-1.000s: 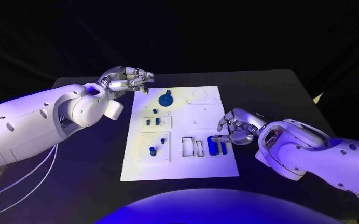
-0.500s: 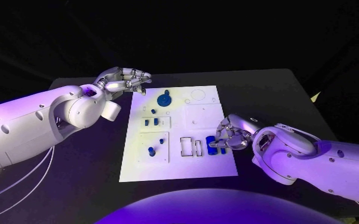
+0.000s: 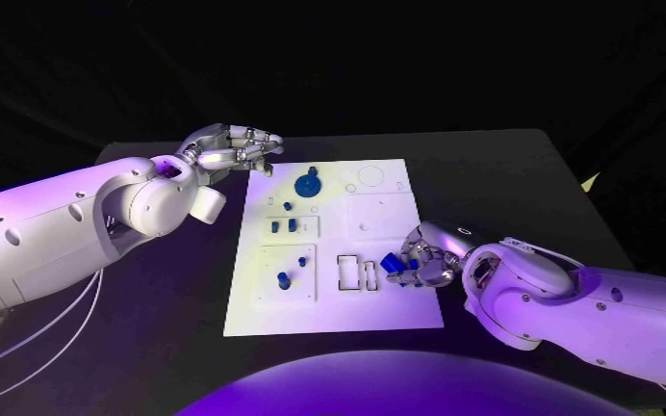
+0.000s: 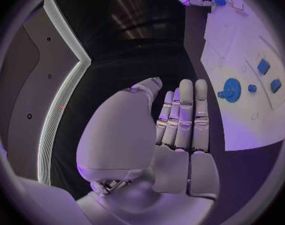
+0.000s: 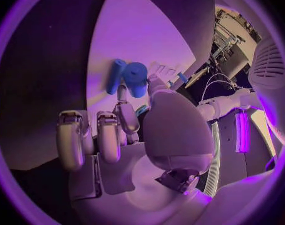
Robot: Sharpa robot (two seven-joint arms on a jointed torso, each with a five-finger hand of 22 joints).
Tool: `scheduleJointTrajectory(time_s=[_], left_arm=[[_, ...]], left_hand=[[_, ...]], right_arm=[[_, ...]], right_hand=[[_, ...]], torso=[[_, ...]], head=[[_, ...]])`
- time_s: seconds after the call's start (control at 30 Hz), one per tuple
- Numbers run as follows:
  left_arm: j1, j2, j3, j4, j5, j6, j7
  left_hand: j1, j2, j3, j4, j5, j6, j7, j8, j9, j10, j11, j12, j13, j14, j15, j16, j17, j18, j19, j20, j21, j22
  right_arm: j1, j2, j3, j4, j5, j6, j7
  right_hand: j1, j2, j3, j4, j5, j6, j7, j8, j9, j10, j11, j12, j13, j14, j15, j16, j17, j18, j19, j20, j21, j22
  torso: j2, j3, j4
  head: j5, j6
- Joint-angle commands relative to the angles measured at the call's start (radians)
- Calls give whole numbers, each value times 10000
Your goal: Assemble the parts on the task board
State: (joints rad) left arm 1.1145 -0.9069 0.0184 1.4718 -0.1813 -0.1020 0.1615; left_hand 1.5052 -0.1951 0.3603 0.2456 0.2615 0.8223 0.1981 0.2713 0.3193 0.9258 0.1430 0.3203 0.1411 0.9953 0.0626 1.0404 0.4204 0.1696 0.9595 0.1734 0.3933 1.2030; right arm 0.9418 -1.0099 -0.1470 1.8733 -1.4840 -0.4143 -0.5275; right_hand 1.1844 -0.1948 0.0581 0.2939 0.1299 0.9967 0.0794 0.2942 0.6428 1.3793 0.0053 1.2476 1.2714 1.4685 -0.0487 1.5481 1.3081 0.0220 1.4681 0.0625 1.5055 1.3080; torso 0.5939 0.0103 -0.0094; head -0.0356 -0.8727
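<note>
Black table (image 3: pixel 514 185); right hand (image 3: pixel 423 260) half-covers blue parts (image 3: pixel 395 265)

White arms (image 3: pixel 97 214), silver hands (image 3: pixel 233 149)

A flat black rectangular table (image 3: pixel 514 185) stands under violet-blue light, its top matte and dark. Behind it everything falls away into blackness, perhaps a dark curtain, though it is hard to tell. Off to one side runs a grey wall panel (image 4: pixel 30 80) edged by a pale strip.
</note>
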Motion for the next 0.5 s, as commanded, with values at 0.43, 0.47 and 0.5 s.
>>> scheduleJointTrajectory(time_s=[0.43, 0.47, 0.5], left_arm=[[5, -31, 6, 57, 70, 41, 97], [5, -33, 6, 57, 70, 40, 98], [5, -34, 6, 56, 70, 38, 98]], left_hand=[[-186, -1, 106, -25, -39, -64, 2, 57, -23, -100, 4, 84, -22, 21, 79, -54, -17, 106, 55, 16, -57, -36], [-186, -1, 106, -25, -39, -64, 2, 57, -23, -100, 4, 84, -22, 21, 79, -54, -17, 106, 55, 16, -57, -36], [-186, -1, 106, -25, -39, -64, 2, 57, -23, -100, 4, 84, -22, 21, 79, -54, -17, 106, 55, 16, -57, -36]], right_arm=[[-186, 266, -5, -118, -292, -384, -231], [-188, 265, -5, -103, -281, -507, -201], [-189, 262, -5, -86, -266, -632, -165]], right_hand=[[763, 560, 718, -61, 1048, 413, -159, -29, 70, 424, -134, 723, 678, 954, -190, 131, 2303, -132, 862, -180, 273, 2514], [900, 611, 906, -71, 1144, 499, -203, -33, 70, 503, -175, 848, 796, 961, -221, 140, 2335, -142, 881, -205, 317, 2527], [1059, 623, 1309, -58, 751, 618, -262, -66, 58, 598, -228, 998, 946, 965, -272, 147, 2357, -153, 901, -252, 365, 2541]], torso=[[-8, 1, -9], [-9, 1, -8], [-10, 2, -10]], head=[[108, 1], [116, 1], [125, 1]])
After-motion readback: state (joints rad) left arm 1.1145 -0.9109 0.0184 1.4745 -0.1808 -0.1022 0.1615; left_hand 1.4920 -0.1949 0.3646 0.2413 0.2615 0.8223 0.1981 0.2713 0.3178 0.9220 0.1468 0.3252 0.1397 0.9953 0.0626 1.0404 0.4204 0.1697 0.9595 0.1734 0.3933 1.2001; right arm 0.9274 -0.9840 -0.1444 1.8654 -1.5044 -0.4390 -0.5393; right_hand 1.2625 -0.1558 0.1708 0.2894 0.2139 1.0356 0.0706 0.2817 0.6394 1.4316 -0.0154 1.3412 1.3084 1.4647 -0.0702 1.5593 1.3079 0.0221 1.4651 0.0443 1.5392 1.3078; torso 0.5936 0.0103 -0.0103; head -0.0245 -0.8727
